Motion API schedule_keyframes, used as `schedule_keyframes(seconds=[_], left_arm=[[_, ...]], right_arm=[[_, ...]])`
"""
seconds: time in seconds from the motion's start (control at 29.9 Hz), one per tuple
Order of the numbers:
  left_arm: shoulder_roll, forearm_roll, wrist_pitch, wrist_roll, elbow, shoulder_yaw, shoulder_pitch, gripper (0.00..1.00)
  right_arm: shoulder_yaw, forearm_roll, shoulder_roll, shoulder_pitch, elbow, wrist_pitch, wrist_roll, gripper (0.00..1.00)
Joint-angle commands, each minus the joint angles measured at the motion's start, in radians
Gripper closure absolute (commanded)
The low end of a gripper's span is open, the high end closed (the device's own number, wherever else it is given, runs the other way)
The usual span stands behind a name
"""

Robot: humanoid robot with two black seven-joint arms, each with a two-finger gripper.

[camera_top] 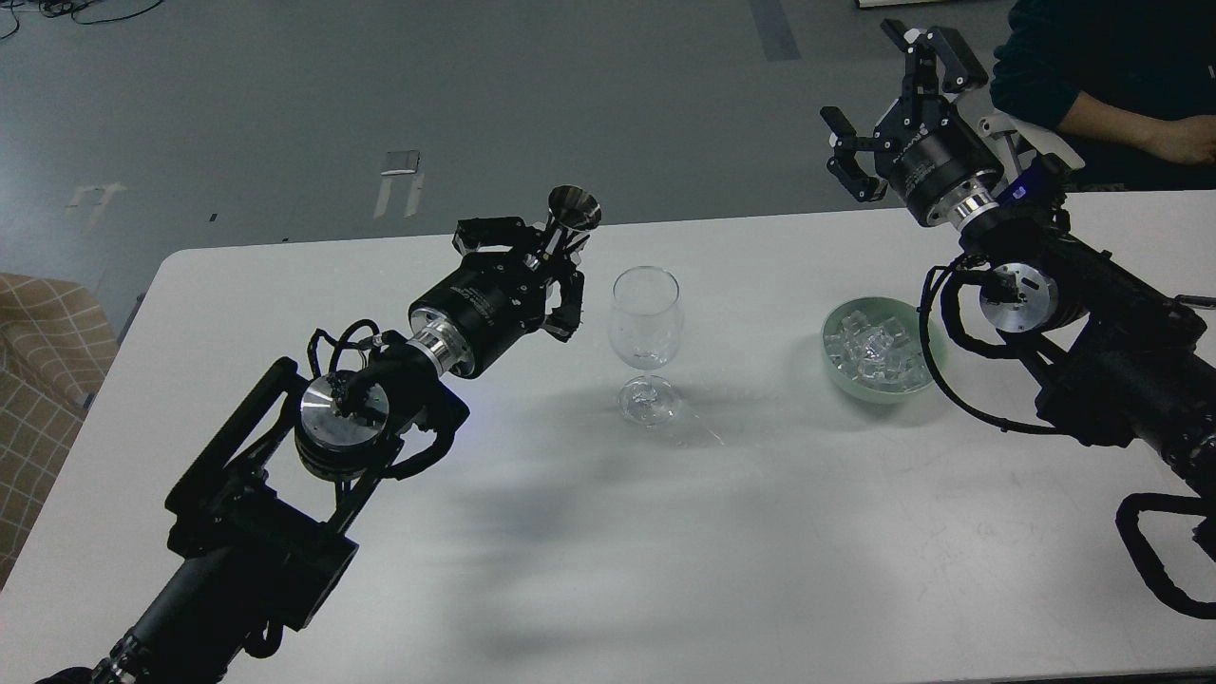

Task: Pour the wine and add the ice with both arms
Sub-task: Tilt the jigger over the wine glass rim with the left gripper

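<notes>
A clear stemmed wine glass stands upright and empty near the middle of the white table. My left gripper is just left of it, shut on a small silver metal cone-shaped cup whose mouth points up and right. A pale green bowl to the right of the glass holds several clear ice cubes. My right gripper is open and empty, raised above the table's far edge behind the bowl.
A person in a dark top sits at the table's far right corner, an arm held beyond its edge. A checked seat stands off the table's left end. Grey floor lies beyond the far edge.
</notes>
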Motion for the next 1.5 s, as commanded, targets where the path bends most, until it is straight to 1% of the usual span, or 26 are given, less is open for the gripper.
schedule_keyframes(seconds=[0.0,0.23,0.37,0.43,0.9,0.97,1.04,1.1,1.47], left_arm=[[-0.022,0.039,0.025,0.004,-0.001,0.004,-0.002,1.00],[-0.046,0.128,0.039,0.012,0.001,0.004,-0.011,1.00],[-0.044,0.196,0.039,0.032,0.001,0.004,-0.022,1.00],[-0.046,0.232,0.041,0.034,0.001,0.004,-0.023,1.00],[-0.044,0.455,0.030,0.032,0.001,0.006,-0.022,1.00],[-0.046,0.464,0.030,0.034,0.001,0.012,-0.022,1.00],[-0.044,0.489,0.032,0.034,0.001,0.064,-0.029,1.00],[-0.039,0.521,0.036,0.034,-0.001,0.087,-0.032,1.00],[-0.053,0.627,0.058,0.038,-0.002,0.090,-0.032,1.00]], right_arm=[[0.001,0.000,-0.001,-0.008,0.000,0.002,0.000,0.00],[0.001,0.000,-0.001,-0.009,0.000,0.002,0.000,0.00],[0.001,0.000,0.000,-0.009,0.000,0.002,0.000,0.00],[0.001,0.000,0.000,-0.009,0.000,0.002,0.000,0.00],[0.001,0.000,-0.001,-0.011,0.000,0.002,0.000,0.00],[0.001,0.000,0.000,-0.011,0.000,0.002,0.000,0.00],[0.001,0.000,-0.001,-0.011,0.000,0.002,0.000,0.00],[0.001,0.000,-0.001,-0.011,0.000,0.002,0.000,0.00],[0.001,0.000,-0.001,-0.012,0.000,0.002,0.000,0.00]])
